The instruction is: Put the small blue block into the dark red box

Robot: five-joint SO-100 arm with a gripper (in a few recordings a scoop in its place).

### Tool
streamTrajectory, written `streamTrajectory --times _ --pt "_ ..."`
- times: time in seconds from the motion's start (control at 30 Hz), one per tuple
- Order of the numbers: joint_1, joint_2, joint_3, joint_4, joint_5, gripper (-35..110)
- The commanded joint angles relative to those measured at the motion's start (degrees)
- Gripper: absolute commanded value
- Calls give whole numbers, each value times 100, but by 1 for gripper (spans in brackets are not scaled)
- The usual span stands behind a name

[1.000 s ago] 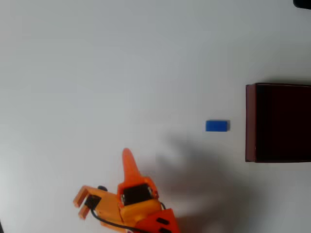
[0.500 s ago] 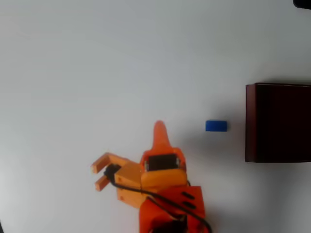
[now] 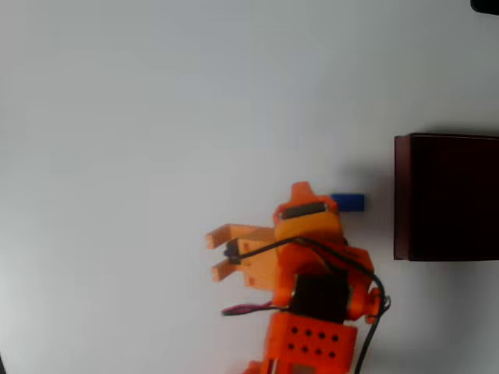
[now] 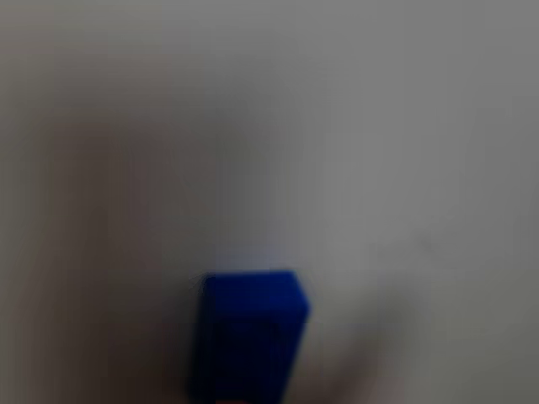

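On the white table (image 3: 156, 117), in the overhead view, the small blue block (image 3: 351, 202) lies flat, a short way to the left of the dark red box (image 3: 446, 196) and not touching it. Its lower left corner is hidden under the orange arm, but nearly all of it shows. The dark red box stands at the right edge of the picture, with thin maroon walls and a nearly black inside, and it is cut by the frame. The gripper (image 3: 300, 193) is just beside the block on its left, with one pointed orange finger above that corner. Whether the jaws are wide or narrow I cannot tell. In the wrist view the block (image 4: 248, 332) is blurred, at the bottom centre on the pale surface.
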Motion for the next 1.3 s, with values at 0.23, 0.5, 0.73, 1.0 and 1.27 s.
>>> streamTrajectory --times 0.23,0.5,0.73,1.0,1.27 --pt "721 -958 -686 -334 -721 22" --pt "896 -1749 -932 -554 -1090 22" --pt "1151 -2285 -1318 -624 -1028 22" --pt "1318 -2795 -1608 -624 -879 22" --pt "1397 -2760 -1450 -659 -738 21"
